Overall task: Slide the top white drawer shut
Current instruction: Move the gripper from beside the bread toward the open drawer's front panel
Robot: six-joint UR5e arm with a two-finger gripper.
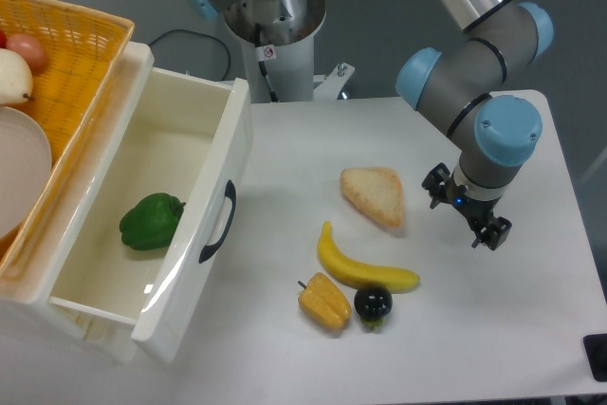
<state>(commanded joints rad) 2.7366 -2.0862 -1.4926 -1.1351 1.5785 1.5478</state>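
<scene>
The top white drawer (194,263) stands pulled far out from the cabinet at the left, its black curved handle (219,223) facing the table. A green pepper (151,221) lies inside it. My gripper (467,208) hangs over the right part of the table, well away from the drawer, to the right of a slice of bread (374,195). Its two fingers are spread apart with nothing between them. The lower drawer is hidden under the open one.
An orange woven basket (81,64) with fruit and a white plate sits on the cabinet at top left. On the table lie a banana (364,269), a yellow pepper (324,302) and a dark round fruit (373,304). The robot base (275,26) stands behind.
</scene>
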